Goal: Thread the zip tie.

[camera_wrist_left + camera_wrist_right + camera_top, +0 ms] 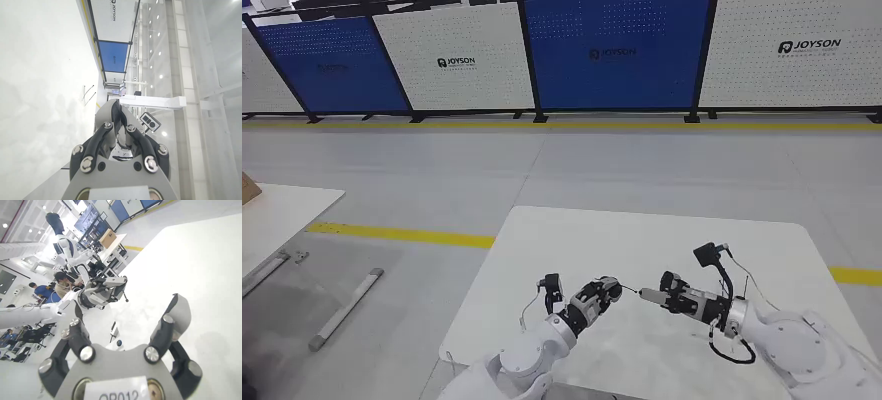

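Note:
My left gripper hovers over the near middle of the white table, pointing at my right gripper a short gap away. In the right wrist view the left gripper is shut on a black zip tie, whose short end with its head sticks out below the fingers. In its own wrist view the left gripper has its black pads pressed together. The right gripper is open, its fingers spread wide with nothing between them.
Several loose black zip ties lie crossed on the table beyond the left gripper. A second white table stands to the far left. Blue and white partition panels line the floor behind.

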You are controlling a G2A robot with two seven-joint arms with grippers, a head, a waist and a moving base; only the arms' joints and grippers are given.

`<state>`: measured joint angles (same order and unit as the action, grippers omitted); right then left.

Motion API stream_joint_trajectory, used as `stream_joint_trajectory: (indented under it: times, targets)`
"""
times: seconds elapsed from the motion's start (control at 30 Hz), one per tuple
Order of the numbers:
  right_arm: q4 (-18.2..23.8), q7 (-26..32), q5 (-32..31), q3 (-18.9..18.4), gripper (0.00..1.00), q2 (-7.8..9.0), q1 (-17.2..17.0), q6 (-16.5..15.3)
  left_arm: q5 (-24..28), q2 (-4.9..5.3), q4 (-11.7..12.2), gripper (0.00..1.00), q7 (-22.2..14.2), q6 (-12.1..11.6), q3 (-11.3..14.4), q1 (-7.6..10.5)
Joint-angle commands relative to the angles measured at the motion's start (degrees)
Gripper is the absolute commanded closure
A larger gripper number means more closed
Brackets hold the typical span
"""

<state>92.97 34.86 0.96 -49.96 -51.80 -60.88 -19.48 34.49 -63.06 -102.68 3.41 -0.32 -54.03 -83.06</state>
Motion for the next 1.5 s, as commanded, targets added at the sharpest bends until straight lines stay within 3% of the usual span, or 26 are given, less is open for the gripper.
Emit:
stream_joint_trajectory:
  times: [0.0,0.07,0.2,0.33,0.6,0.77,0.8,0.83,0.87,1.1,1.17,1.47]
  targets:
    - [-0.01,0.01,0.04,0.0,0.0,0.0,0.0,0.0,-0.01,0.0,0.0,1.0,0.0,-0.01,0.0,0.0]
    - [-0.08,0.4,1.68,0.24,0.0,-0.12,-0.51,0.11,-0.15,-0.01,-0.01,1.0,0.01,-0.15,-0.03,0.03]
    - [-5.23,7.37,16.35,0.3,0.0,-1.14,0.99,0.0,-4.08,-0.38,0.42,1.0,1.59,-3.44,0.39,0.06]
    - [-9.78,10.5,25.87,1.69,0.0,-2.69,2.39,0.0,-8.24,-0.75,1.07,1.0,3.2,-4.07,1.52,-0.04]
    - [-9.72,10.37,25.79,1.71,0.0,-2.7,2.28,0.15,-8.03,-0.92,1.04,1.0,3.16,-4.52,1.76,-0.02]
    - [-9.05,11.19,25.45,1.77,0.0,-3.14,2.07,2.73,-9.09,-1.36,1.24,1.0,3.21,-4.5,2.38,0.11]
    - [-9.17,11.42,25.58,1.78,0.05,-3.26,2.21,3.04,-9.1,-1.45,1.31,1.0,3.28,-4.53,2.41,0.19]
    - [-9.39,11.43,25.62,1.78,0.49,-3.38,2.31,3.16,-9.12,-1.54,1.4,1.0,3.33,-4.57,2.44,0.25]
    - [-9.63,11.55,25.72,1.86,0.58,-3.51,2.37,3.36,-9.09,-1.62,1.44,1.0,3.32,-4.62,2.46,0.29]
    - [-12.01,13.05,27.18,2.52,0.87,-4.65,3.26,4.1,-9.16,-1.92,0.8,1.0,2.33,-4.2,2.03,-0.22]
    - [-12.78,13.52,27.25,2.69,1.0,-4.97,3.56,3.99,-9.2,-2.0,0.65,1.0,2.24,-4.23,1.77,-0.44]
    - [-13.31,14.29,26.84,2.23,1.0,-5.82,3.79,4.66,-9.41,-2.49,0.58,1.0,3.19,-4.66,0.91,-0.94]
